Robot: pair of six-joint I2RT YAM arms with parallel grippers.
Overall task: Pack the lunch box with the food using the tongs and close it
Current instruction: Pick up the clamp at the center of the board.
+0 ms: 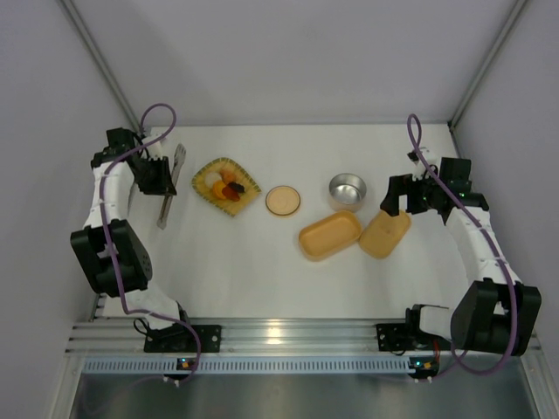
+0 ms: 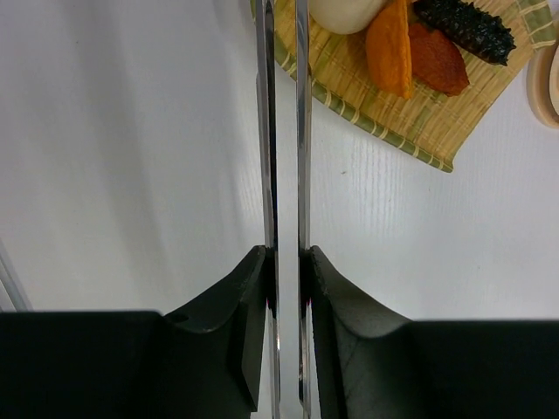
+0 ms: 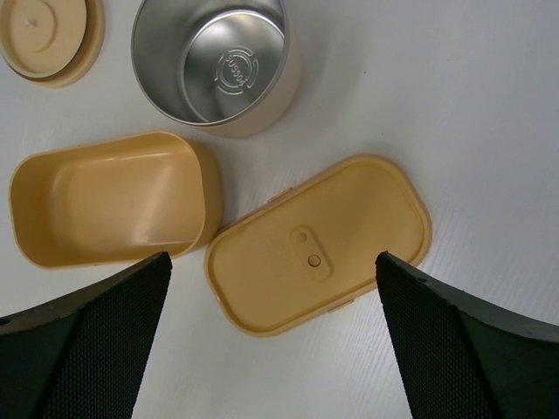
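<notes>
Two grippers, two different states. Your left gripper (image 2: 286, 271) is clamped on the tongs (image 2: 301, 131). In the left wrist view its black fingers (image 2: 249, 305) press on both silver arms, which run almost parallel with a thin gap between them. From the middle of the table (image 1: 262, 279) in the overhead view, that pair sits at about 9 to 10 o'clock. Whether the tongs are clear of the table you cannot tell.

The far end of the tongs reaches up past the left corner of the woven tray (image 2: 410, 122), with a gap between them, which lies at 3 o'clock of the tongs. All the food (image 2: 410, 48) is on that tray: an orange wedge, a red-brown slice, a dark bumpy piece and a pale rounded one.

Your right gripper (image 3: 272, 257) is spread wide and holds nothing. It hangs over the lunch box (image 3: 105, 196) and its lid (image 3: 323, 240). The box stands open and empty at about 3 o'clock from the table's middle. The lid lies flat at the box's 3 o'clock, touching it or nearly so. A steel bowl (image 3: 214, 61) sits at the box's 12 o'clock, and a round lid (image 3: 48, 39) lies between bowl and tray.
</notes>
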